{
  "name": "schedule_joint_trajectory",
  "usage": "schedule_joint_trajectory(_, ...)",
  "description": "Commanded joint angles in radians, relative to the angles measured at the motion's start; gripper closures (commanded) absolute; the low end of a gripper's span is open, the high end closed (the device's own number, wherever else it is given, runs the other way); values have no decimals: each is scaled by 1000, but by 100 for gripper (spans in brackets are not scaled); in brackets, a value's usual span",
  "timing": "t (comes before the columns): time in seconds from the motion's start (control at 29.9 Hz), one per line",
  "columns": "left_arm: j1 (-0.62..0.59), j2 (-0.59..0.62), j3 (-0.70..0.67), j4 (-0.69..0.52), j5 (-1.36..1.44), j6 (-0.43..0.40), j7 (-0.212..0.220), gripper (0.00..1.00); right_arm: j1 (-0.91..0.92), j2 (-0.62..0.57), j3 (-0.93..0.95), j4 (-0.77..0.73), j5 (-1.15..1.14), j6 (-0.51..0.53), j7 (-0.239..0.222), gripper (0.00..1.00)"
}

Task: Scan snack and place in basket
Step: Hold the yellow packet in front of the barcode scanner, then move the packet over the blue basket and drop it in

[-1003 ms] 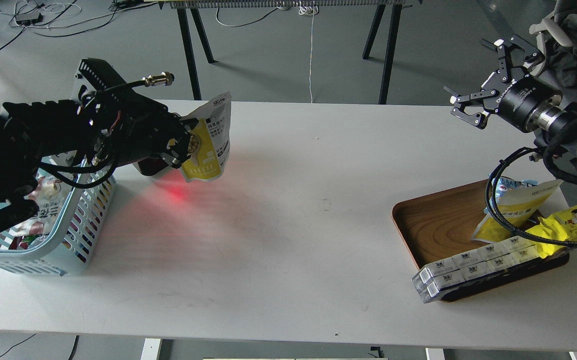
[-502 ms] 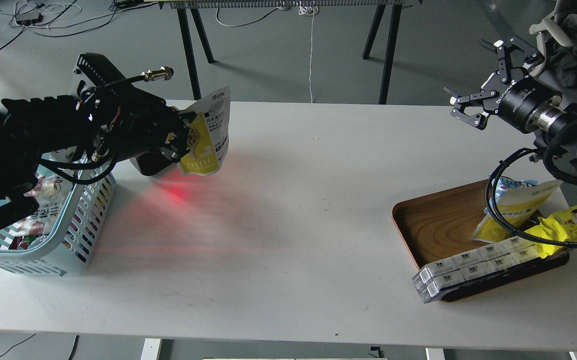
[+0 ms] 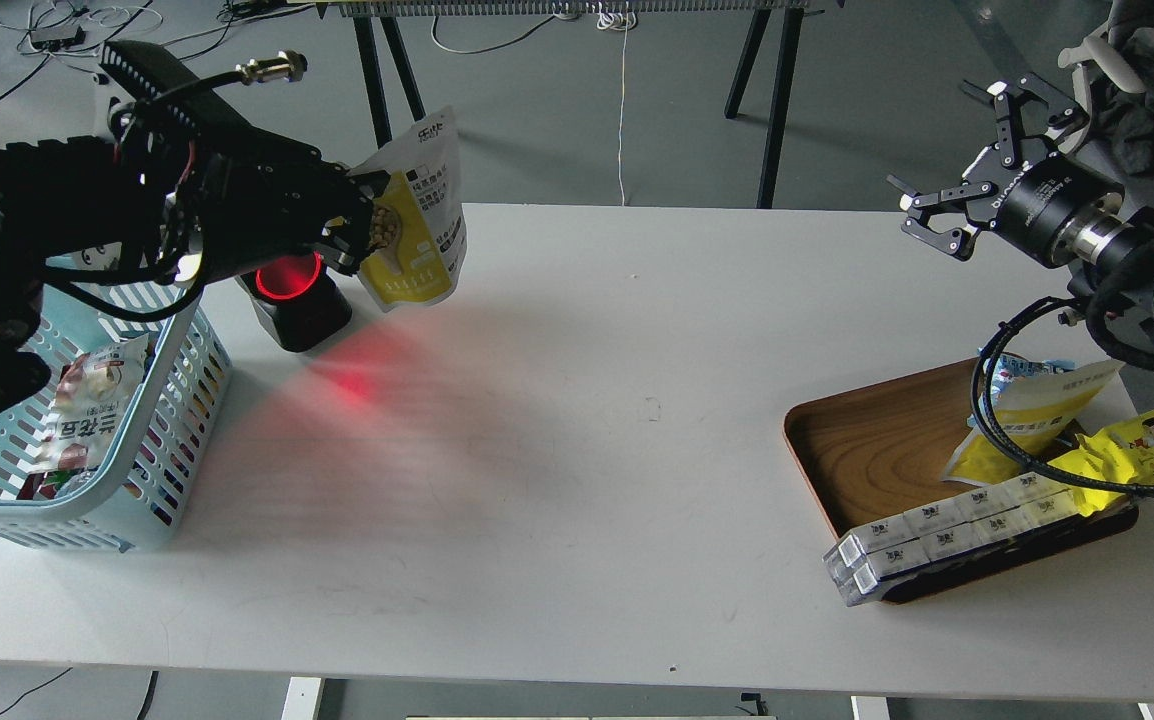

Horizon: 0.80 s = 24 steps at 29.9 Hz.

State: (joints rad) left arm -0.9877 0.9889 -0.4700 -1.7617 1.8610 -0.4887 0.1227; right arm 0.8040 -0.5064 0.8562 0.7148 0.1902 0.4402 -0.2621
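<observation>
Snack (image 3: 415, 225): yellow-and-white pouch held in the air at the far left, hanging tilted just right of the scanner and above the tabletop (image 3: 577, 420).
Left hand (image 3: 357, 235): clamped on the pouch's left edge; only that edge is pinched, the rest hangs free.
Right hand (image 3: 972, 175): fingers spread wide, empty, raised at the far right, well apart from everything.
Scanner (image 3: 292, 295): small black unit with a glowing red ring, on the tabletop between basket and pouch; a red glow falls on the surface in front of it.
Basket (image 3: 152, 440): light blue, slotted, at the near left, with packets already inside; the left arm reaches across above it.
Tray (image 3: 872, 450): wooden, at the near right, holding other yellow packets and a row of small white boxes.
Risk, grip: an edge pinch may let the pouch swing or slip during the carry.
Risk, drop: released too early, it could catch the rim and land on the tabletop.
Risk, scanner: a low pass leftward might knock the unit.
</observation>
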Motion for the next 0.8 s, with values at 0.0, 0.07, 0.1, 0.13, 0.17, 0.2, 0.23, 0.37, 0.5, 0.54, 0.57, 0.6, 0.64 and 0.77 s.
schedule_joint_trajectory(0.0, 4, 13, -1, 1, -32, 0, 0, 99, 1, 0, 0, 0, -2, 0, 0, 0)
schedule_joint_trajectory(0.07, 17, 14, -1, 1, -40, 0, 0, 99, 0, 0, 0, 0, -2, 0, 0, 0)
schedule_joint_trajectory(0.1, 24, 14, -1, 1, -42, 0, 0, 99, 0, 0, 0, 0, -2, 0, 0, 0)
schedule_joint_trajectory(0.13, 32, 16, -1, 1, -42, 0, 0, 99, 0, 0, 0, 2, -2, 0, 0, 0)
schedule_joint_trajectory(0.17, 41, 19, -1, 1, -45, 0, 0, 99, 0, 0, 0, 2, -2, 0, 0, 0)
schedule_joint_trajectory(0.2, 50, 25, -1, 1, -45, 0, -1, 99, -2, 0, 0, 2, -2, 0, 0, 0)
schedule_joint_trajectory(0.23, 58, 27, -1, 1, -45, 0, 0, 99, -2, 0, 0, 2, -2, 0, 0, 0)
schedule_joint_trajectory(0.37, 115, 31, -1, 1, -45, 0, -1, 99, -2, 0, 0, 2, -2, 0, 0, 0)
schedule_joint_trajectory(0.5, 144, 33, -1, 2, -45, 0, 0, 99, -3, 0, 0, 2, -2, 0, 0, 0)
schedule_joint_trajectory(0.54, 149, 34, -1, 2, -45, 0, 0, 99, -3, 0, 0, 2, -2, 0, 0, 0)
schedule_joint_trajectory(0.57, 150, 36, -1, 2, -45, 0, 0, 99, -3, 0, 0, 2, -2, 0, 0, 0)
schedule_joint_trajectory(0.6, 150, 40, -2, 2, -45, 0, -1, 99, -3, 0, 0, 2, -2, 0, -2, 0)
schedule_joint_trajectory(0.64, 149, 46, -4, 2, -45, 0, -3, 99, -3, 0, 0, 2, -2, 0, -2, 0)
schedule_joint_trajectory(0.77, 149, 82, -45, 1, -55, 0, -12, 99, 0, 0, -12, 2, -2, 0, 0, 0)
